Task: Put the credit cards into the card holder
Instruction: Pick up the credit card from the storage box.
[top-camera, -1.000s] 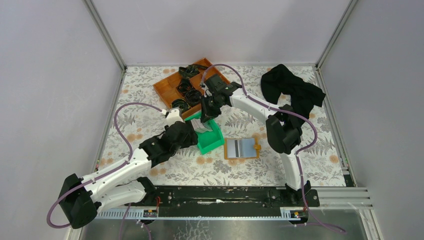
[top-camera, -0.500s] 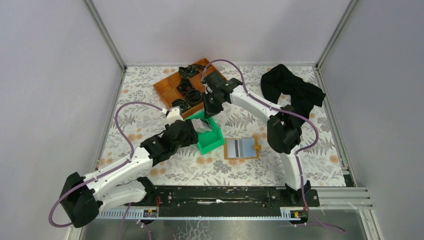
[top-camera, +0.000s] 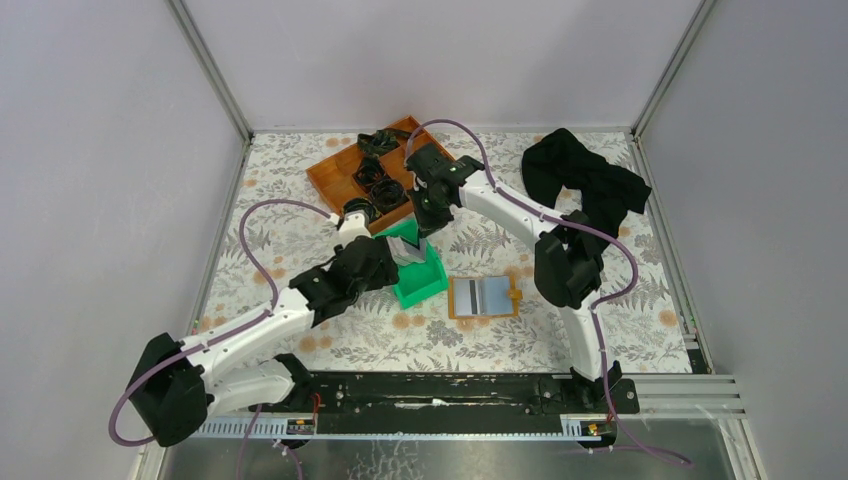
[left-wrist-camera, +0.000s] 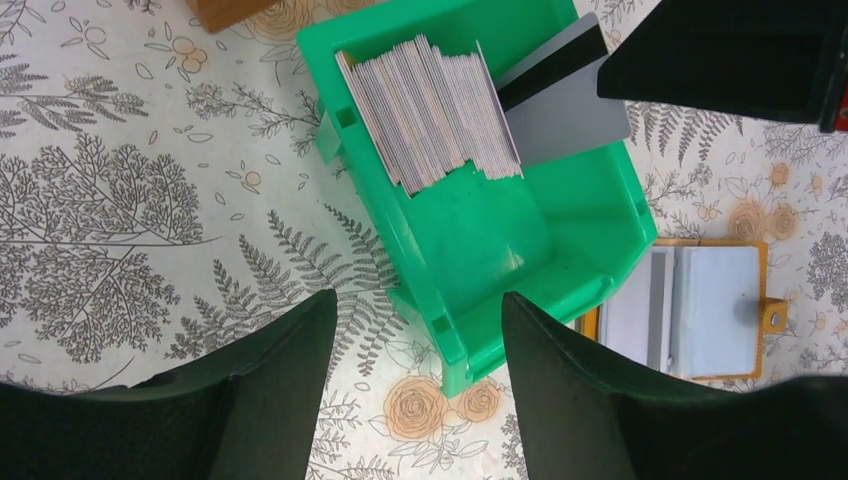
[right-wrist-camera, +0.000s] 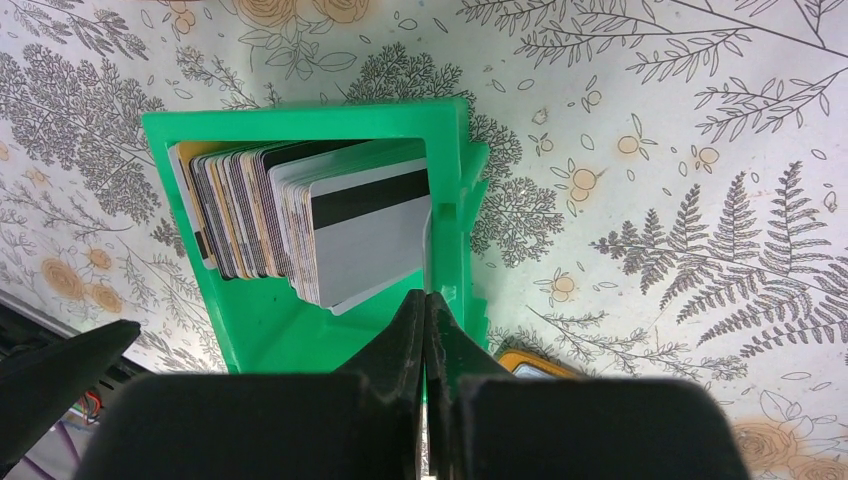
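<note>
Top view, card holder (top-camera: 483, 297): laid open on the tabletop (top-camera: 290, 235) beside the green bin (top-camera: 432, 282), ready for loading.
Left wrist, left gripper (left-wrist-camera: 417, 310): held apart over the bin, probably to steady it.
Left wrist, credit cards (left-wrist-camera: 430, 110): stacked on edge inside the bin.
Right wrist, right gripper (right-wrist-camera: 428, 305): pressed together at the leaning striped card (right-wrist-camera: 365, 235). Whether that card is pinched cannot be told.

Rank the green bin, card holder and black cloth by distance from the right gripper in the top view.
1. The green bin, directly under the right gripper, mid-table.
2. The card holder, lying open to the bin's right, nearer the arm bases.
3. The black cloth, far right corner.
</note>
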